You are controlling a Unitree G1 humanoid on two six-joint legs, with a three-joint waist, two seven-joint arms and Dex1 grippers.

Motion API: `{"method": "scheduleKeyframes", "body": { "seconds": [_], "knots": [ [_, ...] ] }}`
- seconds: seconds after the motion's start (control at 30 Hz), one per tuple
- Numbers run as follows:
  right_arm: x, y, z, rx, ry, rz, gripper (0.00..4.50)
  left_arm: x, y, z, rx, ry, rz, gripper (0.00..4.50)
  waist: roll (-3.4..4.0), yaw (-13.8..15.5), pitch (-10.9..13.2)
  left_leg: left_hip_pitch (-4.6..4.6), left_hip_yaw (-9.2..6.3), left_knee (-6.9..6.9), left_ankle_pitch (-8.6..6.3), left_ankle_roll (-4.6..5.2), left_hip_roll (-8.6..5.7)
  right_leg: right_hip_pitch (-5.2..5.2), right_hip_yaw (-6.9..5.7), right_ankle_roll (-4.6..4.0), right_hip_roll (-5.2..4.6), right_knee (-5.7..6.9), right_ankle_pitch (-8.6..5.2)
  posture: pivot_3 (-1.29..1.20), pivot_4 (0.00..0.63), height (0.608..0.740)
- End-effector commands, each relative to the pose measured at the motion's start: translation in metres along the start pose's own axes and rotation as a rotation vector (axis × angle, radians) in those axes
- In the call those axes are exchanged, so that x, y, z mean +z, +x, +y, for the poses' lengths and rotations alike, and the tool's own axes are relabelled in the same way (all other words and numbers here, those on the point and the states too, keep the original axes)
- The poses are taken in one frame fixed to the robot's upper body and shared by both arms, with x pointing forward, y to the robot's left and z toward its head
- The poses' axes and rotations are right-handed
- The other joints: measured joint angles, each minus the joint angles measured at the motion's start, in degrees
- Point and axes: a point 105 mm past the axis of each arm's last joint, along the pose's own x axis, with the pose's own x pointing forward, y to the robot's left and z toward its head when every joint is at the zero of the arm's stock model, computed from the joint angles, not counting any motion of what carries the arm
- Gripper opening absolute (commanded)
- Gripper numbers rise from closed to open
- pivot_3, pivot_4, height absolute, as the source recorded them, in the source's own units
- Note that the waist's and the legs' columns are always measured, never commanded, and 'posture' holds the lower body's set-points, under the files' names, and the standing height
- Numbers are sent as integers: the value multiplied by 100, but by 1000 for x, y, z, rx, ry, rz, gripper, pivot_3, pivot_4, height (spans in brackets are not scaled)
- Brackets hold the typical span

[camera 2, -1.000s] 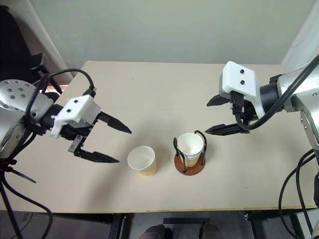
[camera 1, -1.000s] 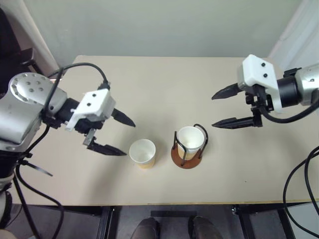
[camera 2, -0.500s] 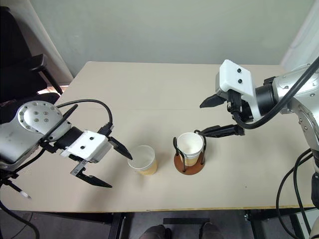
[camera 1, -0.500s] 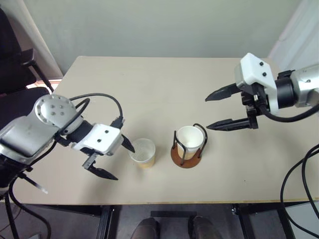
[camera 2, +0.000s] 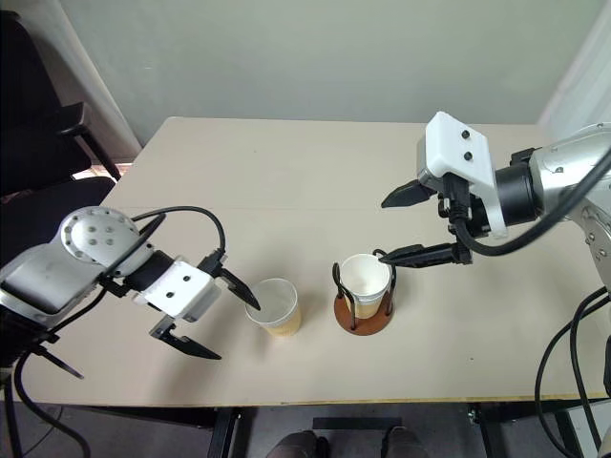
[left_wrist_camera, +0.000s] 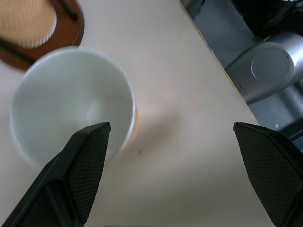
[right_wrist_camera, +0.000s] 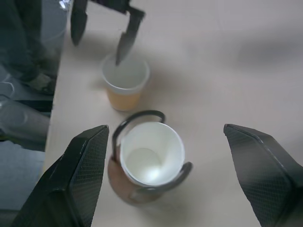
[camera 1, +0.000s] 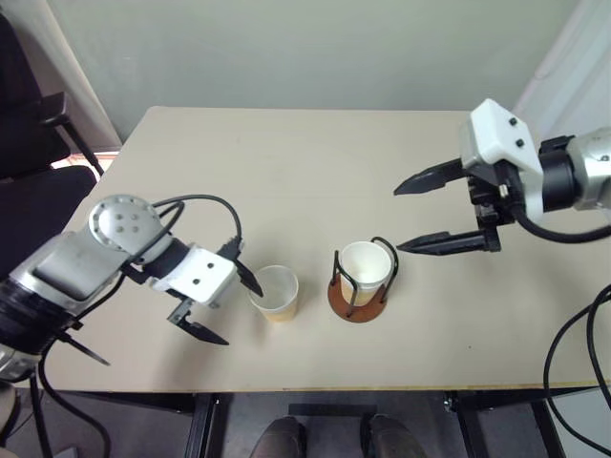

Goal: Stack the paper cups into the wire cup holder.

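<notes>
One paper cup [camera 1: 275,291] stands upright on the table, left of the wire cup holder [camera 1: 358,303]. Another paper cup [camera 1: 364,270] sits inside the holder's black loops. My left gripper [camera 1: 227,305] is open at the loose cup's left side. One of its fingertips [left_wrist_camera: 97,137] hangs over the cup's mouth [left_wrist_camera: 71,101] by the rim; the other is over bare table toward the front edge. My right gripper [camera 1: 398,219] is open and empty, raised to the right of the holder. The right wrist view looks down on the cup in the holder [right_wrist_camera: 150,153].
The tan table [camera 1: 305,162] has its front edge close below the cups. A black chair [camera 1: 29,153] stands off the table's left side. A pale wall runs behind the far edge.
My left gripper has come down and swung in toward the loose cup, its wrist turning, so one fingertip now reaches the rim. The right gripper has stayed nearly still, open.
</notes>
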Motion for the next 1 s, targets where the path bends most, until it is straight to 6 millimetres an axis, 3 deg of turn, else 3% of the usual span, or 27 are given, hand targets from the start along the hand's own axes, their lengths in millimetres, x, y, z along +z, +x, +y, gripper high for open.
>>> {"method": "scheduleKeyframes", "body": {
  "seconds": [0.03,0.1,0.2,0.43,0.57,1.0],
  "knots": [
    [8,-12,4,-34,-40,-20,4011,-2,0,-2,-28,44,11,4500,0,0,0,1,0,0,0,0,0,0,0,0,0,1,0,0,150,740],
    [7,-13,5,-37,-34,-21,4011,-4,0,-2,-29,68,22,4500,0,2,0,1,-2,0,1,-1,0,-1,-1,0,0,6,0,0,150,740],
    [6,-15,6,-46,-27,-23,4044,-4,-2,3,-21,123,45,3856,0,1,0,1,-2,1,1,-1,0,-2,0,0,0,9,0,0,150,740],
    [4,-18,9,-69,-47,-46,4044,20,0,35,55,241,-9,1362,-1,30,-1,0,0,14,1,-1,-3,2,0,1,-4,23,1,0,150,740],
    [3,-19,11,-77,-57,-53,4044,27,-1,41,58,276,4,19,-1,21,-1,2,1,11,2,-2,-1,-3,0,2,-3,28,1,0,150,740],
    [1,-22,11,-95,-52,-54,4044,29,-10,37,6,247,60,19,-1,14,-1,1,0,12,2,-2,-1,-3,0,5,-2,28,3,0,150,740]
  ]
}}
